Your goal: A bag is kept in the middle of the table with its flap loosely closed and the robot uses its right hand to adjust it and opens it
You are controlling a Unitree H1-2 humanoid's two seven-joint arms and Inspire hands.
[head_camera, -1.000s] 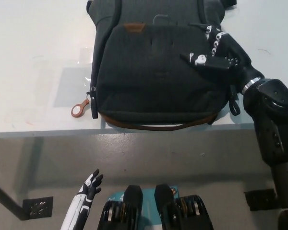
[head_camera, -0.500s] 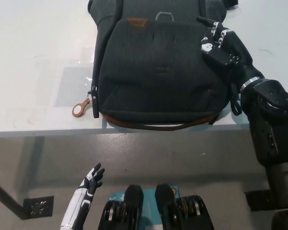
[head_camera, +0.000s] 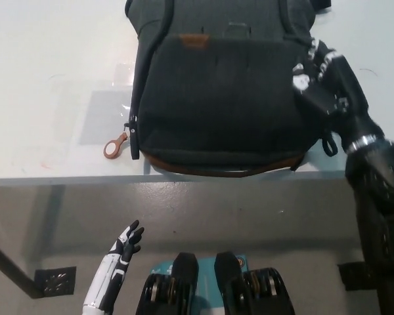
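Note:
A dark grey bag (head_camera: 217, 98) lies in the middle of the white table (head_camera: 46, 79), its flap down and a brown leather tag (head_camera: 194, 41) near the flap's top. A brown trim runs along its near edge. A zipper pull with a brown ring (head_camera: 115, 146) hangs off its left side. My black right hand (head_camera: 318, 75) rests against the bag's right edge, level with the flap. Whether it grips the flap does not show. My white left hand (head_camera: 123, 249) hangs below the table edge at the lower left, open and holding nothing.
A clear plastic sheet (head_camera: 102, 111) lies flat on the table left of the bag. The table's front edge (head_camera: 65, 180) runs just below the bag's near side. A black floor plate (head_camera: 56, 281) sits on the floor at the lower left.
My right hand has slid off the front of the flap to the bag's right edge. The view has shifted slightly. The left hand has stayed low.

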